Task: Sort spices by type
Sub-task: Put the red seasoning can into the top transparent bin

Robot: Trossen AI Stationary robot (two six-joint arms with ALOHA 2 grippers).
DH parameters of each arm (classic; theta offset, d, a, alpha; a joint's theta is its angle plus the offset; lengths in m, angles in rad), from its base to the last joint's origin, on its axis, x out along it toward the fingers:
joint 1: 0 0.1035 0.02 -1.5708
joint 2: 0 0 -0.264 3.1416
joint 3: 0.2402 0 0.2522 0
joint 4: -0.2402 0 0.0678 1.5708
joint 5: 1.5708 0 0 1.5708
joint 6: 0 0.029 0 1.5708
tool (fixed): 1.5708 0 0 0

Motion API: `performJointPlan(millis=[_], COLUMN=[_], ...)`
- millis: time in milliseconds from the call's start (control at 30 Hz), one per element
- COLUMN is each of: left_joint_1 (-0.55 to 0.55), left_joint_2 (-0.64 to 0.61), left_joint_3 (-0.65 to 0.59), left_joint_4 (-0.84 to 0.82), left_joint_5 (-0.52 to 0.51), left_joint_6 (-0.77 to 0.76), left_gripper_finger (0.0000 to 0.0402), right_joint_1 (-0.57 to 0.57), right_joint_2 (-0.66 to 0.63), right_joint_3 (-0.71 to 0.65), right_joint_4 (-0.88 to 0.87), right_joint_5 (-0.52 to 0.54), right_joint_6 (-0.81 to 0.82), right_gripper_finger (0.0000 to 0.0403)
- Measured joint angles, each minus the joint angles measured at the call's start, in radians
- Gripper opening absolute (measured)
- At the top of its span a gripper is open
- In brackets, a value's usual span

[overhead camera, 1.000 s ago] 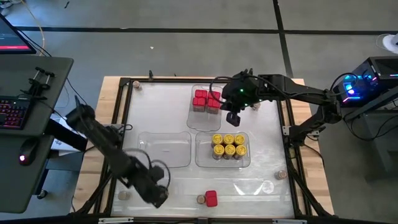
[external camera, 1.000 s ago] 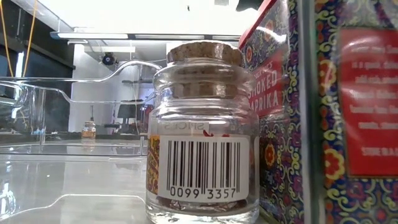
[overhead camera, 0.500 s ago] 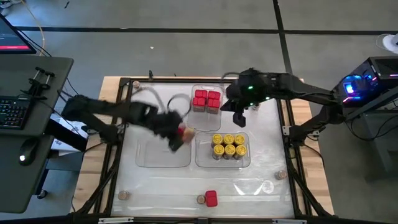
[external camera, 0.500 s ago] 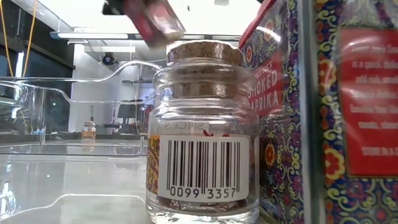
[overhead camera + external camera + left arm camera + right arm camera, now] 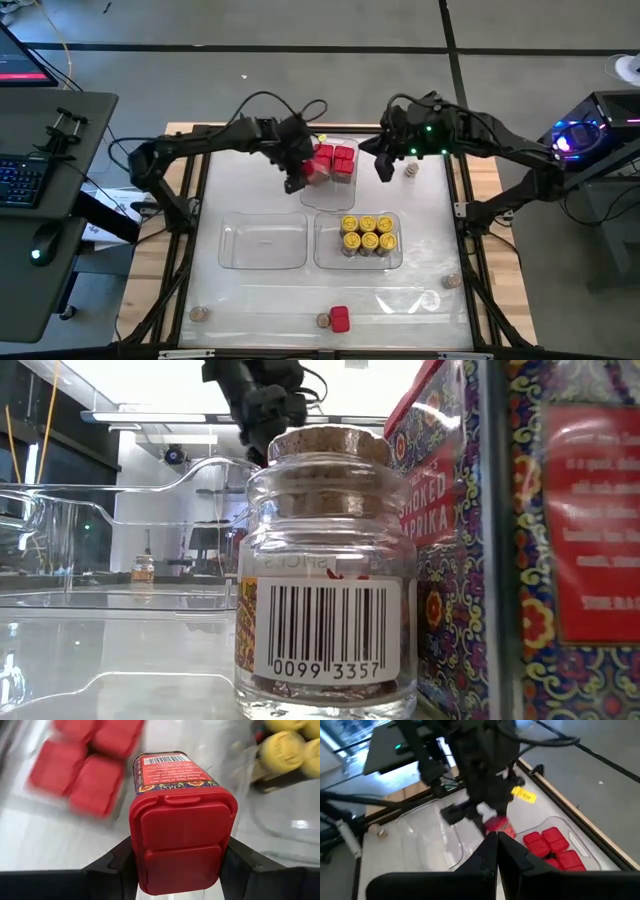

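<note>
My left gripper [image 5: 298, 172] is shut on a red boxy spice tin [image 5: 182, 820] above the near-left corner of the far clear tray [image 5: 313, 192], which holds several red tins [image 5: 333, 160]. My right gripper [image 5: 385, 166] is shut and empty, just right of that tray, beside a small tan jar [image 5: 410, 171]. Several yellow-lidded jars [image 5: 368, 235] stand in the middle-right tray. A cork-topped jar [image 5: 325, 560] and a red tin [image 5: 520, 540] stand on the table close to the low camera. My left gripper pinches the red tin between its two fingers [image 5: 117, 862] at the lid end, one finger on each broad side [image 5: 136, 845]. The tin reaches forward past the fingers, its lid toward the wrist. It is lifted clear, over the far tray's edge.
An empty clear tray [image 5: 262, 242] lies at middle left. Loose on the table near the front edge are a red tin [image 5: 340, 319] and a brown jar [image 5: 322, 320]. More small jars stand at the front left [image 5: 200, 313], the right [image 5: 452, 282] and the far-left corner [image 5: 218, 138].
My left gripper has swung from the table's near-left part, up and toward the far edge, carrying a red tin over the empty tray to the far tray. My right gripper has moved a little toward the far edge and off the far tray's right side.
</note>
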Motion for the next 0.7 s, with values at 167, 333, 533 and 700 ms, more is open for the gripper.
performJointPlan(millis=[167, 333, 533, 700], left_joint_1=[-0.014, -0.017, -0.019, -0.019], left_joint_2=[0.065, 0.146, 0.213, 0.213], left_joint_3=[0.000, 0.000, 0.000, 0.000], left_joint_4=[0.075, 0.072, 0.097, 0.135], left_joint_5=[0.073, -0.047, -0.126, -0.133], left_joint_6=[0.036, 0.100, 0.183, 0.224], left_gripper_finger=[0.0173, 0.0173, 0.0194, 0.0251], right_joint_1=[0.000, 0.000, 0.000, 0.000], right_joint_2=[0.019, 0.022, 0.022, 0.022], right_joint_3=[0.000, 0.000, 0.000, 0.000], right_joint_4=[-0.001, 0.002, 0.015, 0.015], right_joint_5=[0.041, 0.043, 0.054, 0.054], right_joint_6=[0.045, 0.045, 0.043, 0.039], right_gripper_finger=[0.0000, 0.0000, 0.0000, 0.0000])
